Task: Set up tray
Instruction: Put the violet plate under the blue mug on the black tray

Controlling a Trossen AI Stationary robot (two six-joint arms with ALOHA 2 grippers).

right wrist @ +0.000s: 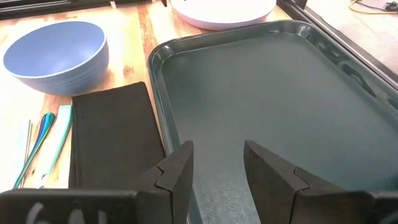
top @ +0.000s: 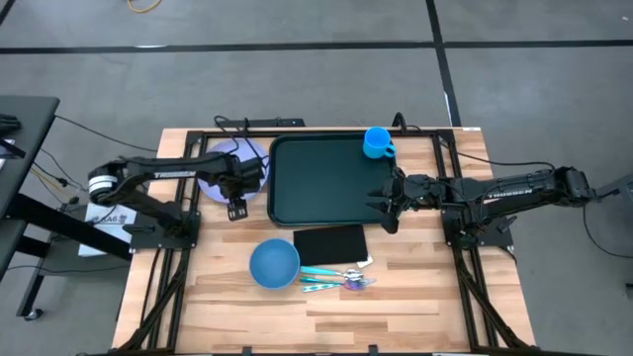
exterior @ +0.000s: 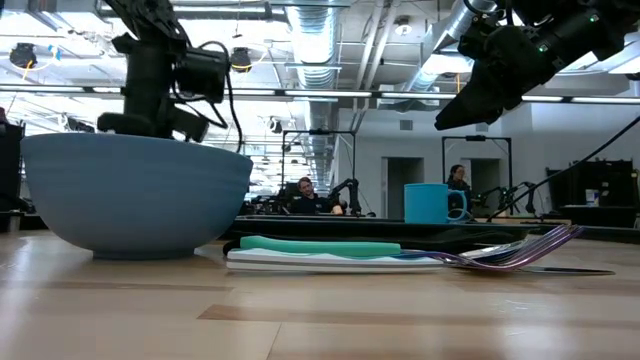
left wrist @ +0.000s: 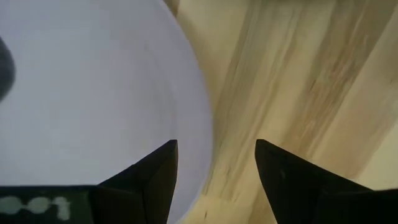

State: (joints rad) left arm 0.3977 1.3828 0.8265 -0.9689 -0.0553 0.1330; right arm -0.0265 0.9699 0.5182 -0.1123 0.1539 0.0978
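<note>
The dark green tray [top: 326, 178] lies flat at the table's middle, and the right wrist view shows its inside [right wrist: 267, 87]. The lavender plate [top: 226, 170] rests on the table at the tray's left side. My left gripper [top: 253, 181] hangs open over the plate's rim [left wrist: 199, 124], with one finger above the plate and one above bare wood [left wrist: 216, 162]. My right gripper [top: 381, 210] is open well above the tray's right near part [right wrist: 217, 155] and touches nothing. A blue cup [top: 378, 143] stands at the tray's far right corner.
A blue bowl [top: 274, 264] stands near the table's front. Beside it lies a flat black rectangle [top: 329, 243], with teal-handled cutlery [top: 336, 279] on the bare wood just in front. Black frame rails run along both table sides. People sit in the room beyond [exterior: 305, 192].
</note>
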